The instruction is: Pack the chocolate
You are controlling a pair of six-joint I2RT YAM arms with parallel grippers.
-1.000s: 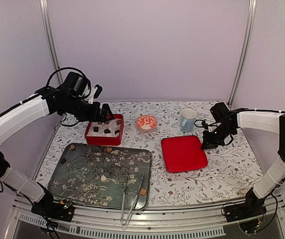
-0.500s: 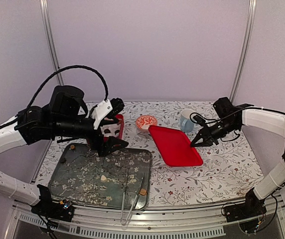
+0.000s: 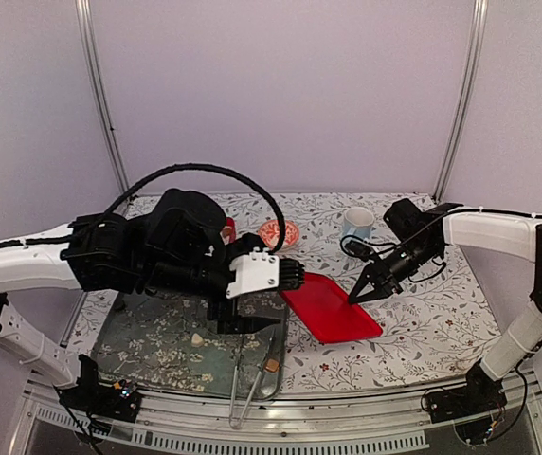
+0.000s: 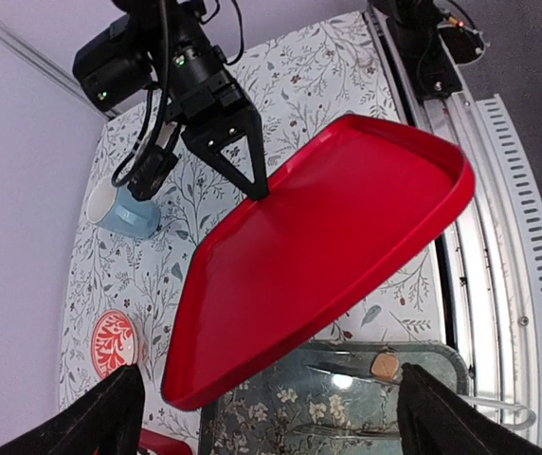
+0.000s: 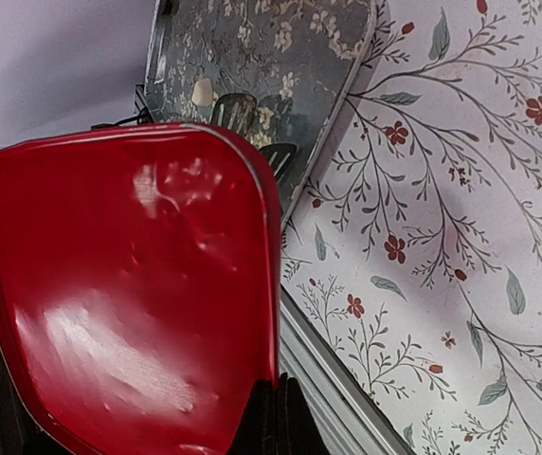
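Looks like a robotics lab cell, staged as a home table: boxed in by plain pale walls and aluminium posts, edged with a slotted metal rail, draped in a floral tablecloth, strung with black cable.

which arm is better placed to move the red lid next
Right. The right gripper is shut on the red lid at its edge, holding it raised and tilted; the left gripper is open and empty beside it.

In the top view, the red box is almost wholly hidden behind the left arm. The chocolate on the tray is too small for its shape to be told. In the right wrist view, the red lid is cut off by the lower edge.
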